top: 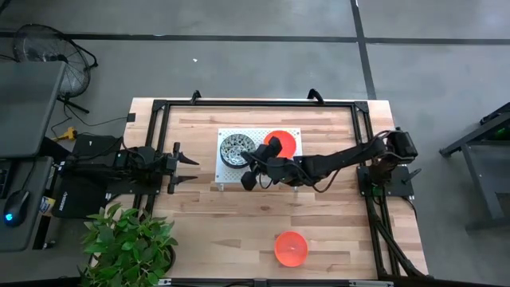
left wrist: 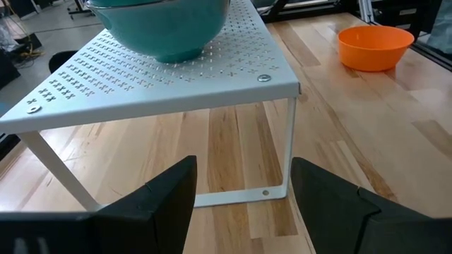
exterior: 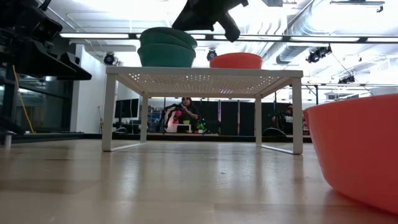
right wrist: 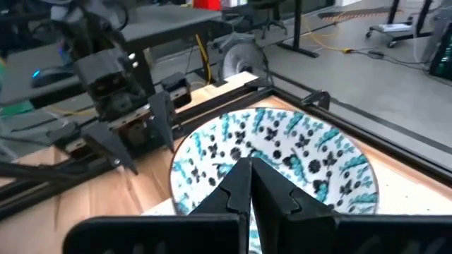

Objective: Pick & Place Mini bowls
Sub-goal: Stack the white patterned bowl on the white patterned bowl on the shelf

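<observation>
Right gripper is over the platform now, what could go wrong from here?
The right gripper hangs shut above the stacked speckled bowls on the white platform; descending shut, it may knock the stack instead of straddling a rim. The orange bowl sits close beside the stack, so a swing could nudge it toward the platform edge.

Right end effector (top: 253, 167) closed, arm extended; left end effector (top: 194, 169) apparently open, parked.

Looking straight down from overhead on the whole table (top: 239, 207). Sitting at tabletop height, facing the white platform (exterior: 204, 74). Riding each wrist, close in; only the right one showing the speckled bowl (right wrist: 275, 162).
</observation>
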Robot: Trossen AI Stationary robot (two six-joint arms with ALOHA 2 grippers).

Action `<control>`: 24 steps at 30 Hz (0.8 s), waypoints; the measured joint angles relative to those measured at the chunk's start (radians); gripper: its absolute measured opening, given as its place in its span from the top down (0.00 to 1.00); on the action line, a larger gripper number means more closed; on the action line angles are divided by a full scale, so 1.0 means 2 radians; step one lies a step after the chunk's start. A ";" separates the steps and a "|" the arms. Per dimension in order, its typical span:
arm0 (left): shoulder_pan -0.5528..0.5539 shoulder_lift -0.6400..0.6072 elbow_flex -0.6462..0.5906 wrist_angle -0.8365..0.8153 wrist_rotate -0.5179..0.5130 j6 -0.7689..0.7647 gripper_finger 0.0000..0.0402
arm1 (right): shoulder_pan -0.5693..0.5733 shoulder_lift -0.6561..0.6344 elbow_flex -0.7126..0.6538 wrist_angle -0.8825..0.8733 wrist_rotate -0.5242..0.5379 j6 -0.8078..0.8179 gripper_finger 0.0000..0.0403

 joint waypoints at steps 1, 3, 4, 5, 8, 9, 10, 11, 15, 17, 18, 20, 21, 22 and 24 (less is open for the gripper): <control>0.000 0.000 0.000 0.000 0.000 0.000 0.44 | 0.000 0.001 0.000 0.002 0.004 0.000 1.00; 0.000 0.000 0.000 0.000 0.000 0.000 0.44 | 0.000 0.001 0.000 -0.001 0.009 0.000 1.00; 0.000 0.000 0.000 0.000 0.000 0.000 0.44 | -0.001 0.001 0.000 -0.002 0.010 0.000 1.00; 0.000 0.000 0.000 0.000 0.000 0.000 0.44 | -0.001 0.001 0.000 -0.004 0.009 -0.001 1.00; 0.000 0.000 0.000 0.000 0.000 0.000 0.44 | -0.001 0.001 0.000 -0.006 0.008 -0.002 1.00; 0.000 0.000 0.000 0.000 0.000 0.000 0.44 | -0.001 0.003 0.000 -0.006 0.008 -0.002 1.00; 0.000 0.000 0.000 0.000 0.000 0.000 0.44 | -0.001 0.004 0.000 -0.006 0.008 -0.002 1.00; 0.000 0.000 0.000 0.000 0.000 0.000 0.44 | -0.001 0.005 0.000 -0.010 0.006 -0.002 1.00; 0.000 0.000 0.000 0.000 0.000 0.000 0.44 | -0.001 0.012 0.000 -0.013 0.008 -0.001 1.00; 0.000 0.000 0.000 0.000 0.000 0.000 0.44 | -0.001 0.012 -0.001 -0.013 0.007 0.000 1.00; 0.000 0.000 0.000 0.000 0.000 0.000 0.44 | -0.002 0.011 -0.001 -0.013 0.007 0.001 1.00; 0.000 0.000 0.000 0.000 0.000 0.000 0.44 | -0.003 0.012 -0.001 -0.018 0.006 0.000 1.00; 0.000 0.000 0.000 0.000 0.000 0.000 0.44 | -0.004 0.012 -0.001 -0.019 0.005 0.000 1.00; 0.000 0.000 0.000 0.000 0.000 0.000 0.44 | -0.004 0.012 0.000 -0.019 0.005 -0.001 1.00; 0.000 0.000 0.000 0.000 0.000 0.000 0.44 | -0.005 0.012 -0.001 -0.014 0.005 -0.005 1.00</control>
